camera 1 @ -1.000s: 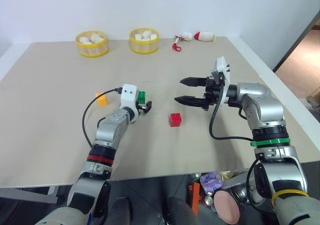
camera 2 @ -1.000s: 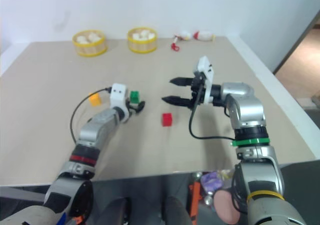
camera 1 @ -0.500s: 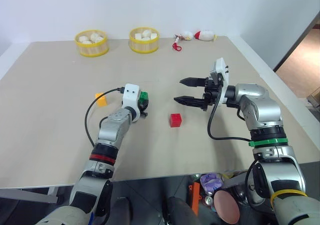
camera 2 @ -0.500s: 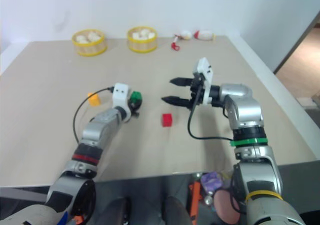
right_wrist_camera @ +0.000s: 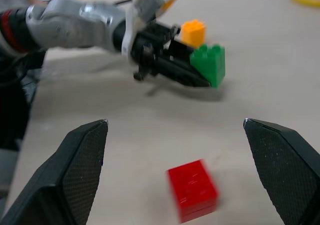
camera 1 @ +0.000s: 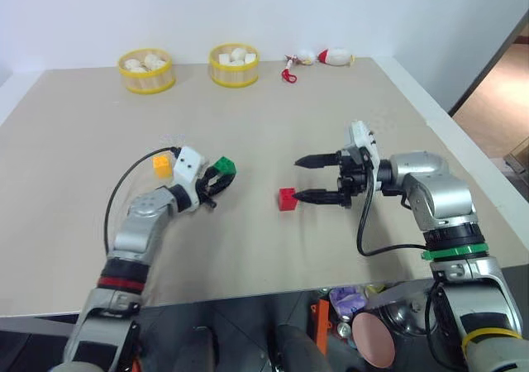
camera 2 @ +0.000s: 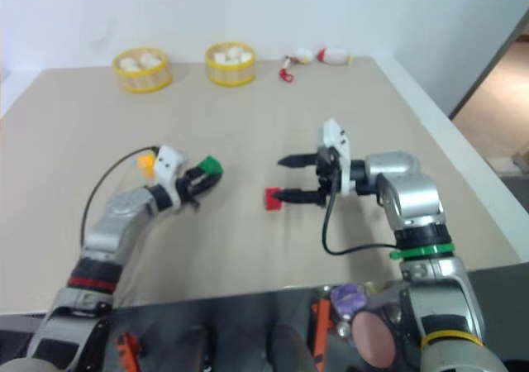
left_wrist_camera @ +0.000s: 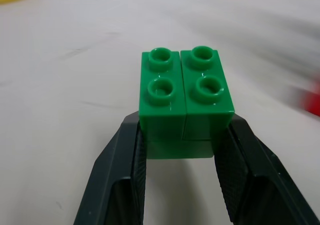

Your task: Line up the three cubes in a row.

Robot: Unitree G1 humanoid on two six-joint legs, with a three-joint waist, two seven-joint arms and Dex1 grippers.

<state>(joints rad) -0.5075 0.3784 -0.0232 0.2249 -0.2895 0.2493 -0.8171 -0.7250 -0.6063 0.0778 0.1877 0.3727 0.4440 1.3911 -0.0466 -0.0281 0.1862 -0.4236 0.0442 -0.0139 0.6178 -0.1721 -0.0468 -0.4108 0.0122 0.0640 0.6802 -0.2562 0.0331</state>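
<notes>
The left gripper (left_wrist_camera: 182, 150) has clamped onto the green cube (camera 1: 224, 167); a second ago its fingers stood spread around that brick, now both pads press its sides, studs up. The arm has also drawn back and toward the robot's left with the brick in its grip. In the right wrist view the green cube appears tilted and possibly just clear of the table (camera 1: 74, 124), though contact cannot be ruled out.

The orange-yellow cube (camera 1: 162, 165) sits at roughly 9 o'clock of the green one, near it but apart. The red cube (camera 1: 287, 199) lies at about 4 o'clock of the green one, well apart.

The right gripper (camera 1: 307, 178) has come down and now hangs with fingers spread wide, empty, the lower fingertip just beside the red cube at its 3 o'clock side; contact cannot be confirmed.

Assessment: the grasp on the green cube is secured, so its placement beside the orange-yellow cube can follow. The red cube is not yet grasped and is out of line.
</notes>
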